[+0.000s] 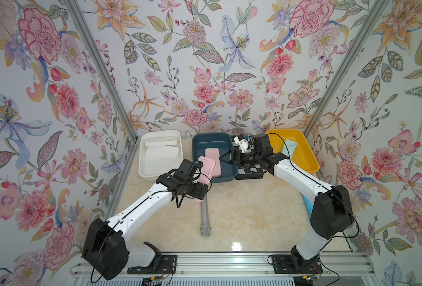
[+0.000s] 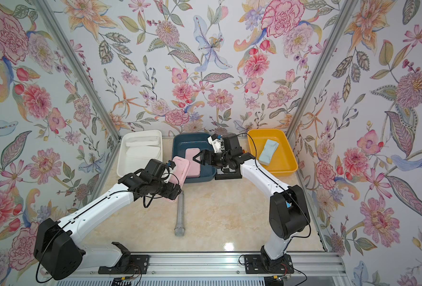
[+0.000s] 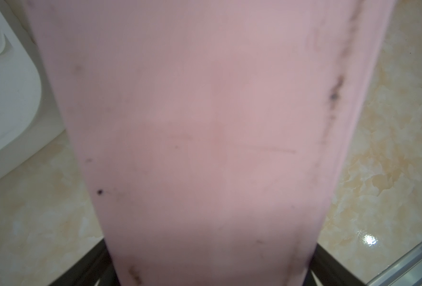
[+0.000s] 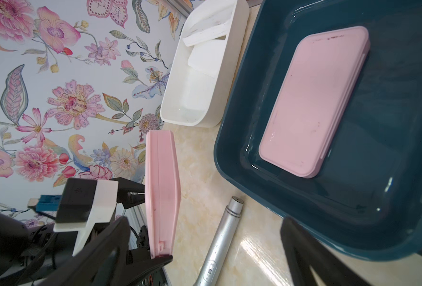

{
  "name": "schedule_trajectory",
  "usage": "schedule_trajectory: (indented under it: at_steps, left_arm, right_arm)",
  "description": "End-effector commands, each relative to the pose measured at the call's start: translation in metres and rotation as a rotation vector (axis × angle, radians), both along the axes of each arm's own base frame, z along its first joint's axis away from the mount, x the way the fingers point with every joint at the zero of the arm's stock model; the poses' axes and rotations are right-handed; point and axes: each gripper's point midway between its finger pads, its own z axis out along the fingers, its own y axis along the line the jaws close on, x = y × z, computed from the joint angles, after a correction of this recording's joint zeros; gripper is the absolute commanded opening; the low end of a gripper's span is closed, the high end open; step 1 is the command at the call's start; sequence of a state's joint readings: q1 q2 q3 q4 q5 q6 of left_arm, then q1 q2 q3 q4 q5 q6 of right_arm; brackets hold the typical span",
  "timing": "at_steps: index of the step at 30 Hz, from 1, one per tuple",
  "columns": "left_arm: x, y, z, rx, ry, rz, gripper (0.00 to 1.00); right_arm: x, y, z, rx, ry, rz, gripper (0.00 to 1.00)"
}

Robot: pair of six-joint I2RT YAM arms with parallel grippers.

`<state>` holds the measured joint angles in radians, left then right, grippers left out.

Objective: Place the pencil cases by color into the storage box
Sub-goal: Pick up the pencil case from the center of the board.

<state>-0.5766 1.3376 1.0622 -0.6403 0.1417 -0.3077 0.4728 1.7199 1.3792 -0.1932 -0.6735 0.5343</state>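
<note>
Far left, the white box (image 1: 140, 158) holds two white cases (image 1: 162, 152); the middle blue box (image 1: 194, 158) one pink case (image 1: 213, 154); the far-right yellow box (image 2: 292, 162) a pale blue case (image 2: 268, 151). The left tool (image 1: 201, 182) clamps the second pink case (image 1: 206, 168) over the blue box's near-left rim. The right tool (image 2: 198, 158) gapes empty above its bare right side.

Pencil cases: flat, oblong, rounded corners.
- Flat pink case (image 1: 213, 153): lies in the dark blue box (image 1: 205, 141), frame centre.
- Raised pink case (image 1: 208, 168): tilted on edge at that box's lower left corner.
- White cases (image 1: 162, 152): two, in the white box (image 1: 153, 168), left of centre.
- Pale blue case (image 2: 268, 151): lies aslant in the yellow box (image 2: 286, 158), right of centre.
</note>
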Motion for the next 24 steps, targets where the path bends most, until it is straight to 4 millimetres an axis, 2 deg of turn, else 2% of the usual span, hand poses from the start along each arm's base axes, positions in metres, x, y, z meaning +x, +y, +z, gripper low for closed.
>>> schedule_trajectory:
  at_steps: [1,5,10,14,18,24]
  left_arm:
    - [0.003,-0.017,0.019,-0.060,-0.057,-0.064,0.87]
    - [0.002,-0.020,0.016,-0.065,-0.051,-0.079,0.87]
    - [0.002,-0.021,0.010,-0.061,-0.044,-0.088,0.87]
    - [0.004,-0.023,0.011,-0.064,-0.051,-0.096,0.88]
    - [0.007,-0.024,0.013,-0.063,-0.057,-0.096,0.87]
    - [0.011,-0.033,0.017,-0.082,-0.066,-0.116,0.88]
  right_arm:
    - [-0.002,0.020,0.002,0.063,0.012,0.047,0.94]
    - [-0.008,0.038,0.004,0.093,0.009,0.079,0.92]
    - [-0.013,0.051,0.001,0.110,0.029,0.106,0.88]
    - [-0.019,0.061,-0.007,0.123,0.063,0.141,0.79]
    - [-0.027,0.071,-0.007,0.136,0.075,0.175,0.70]
    - [-0.036,0.084,-0.013,0.152,0.093,0.217,0.63]
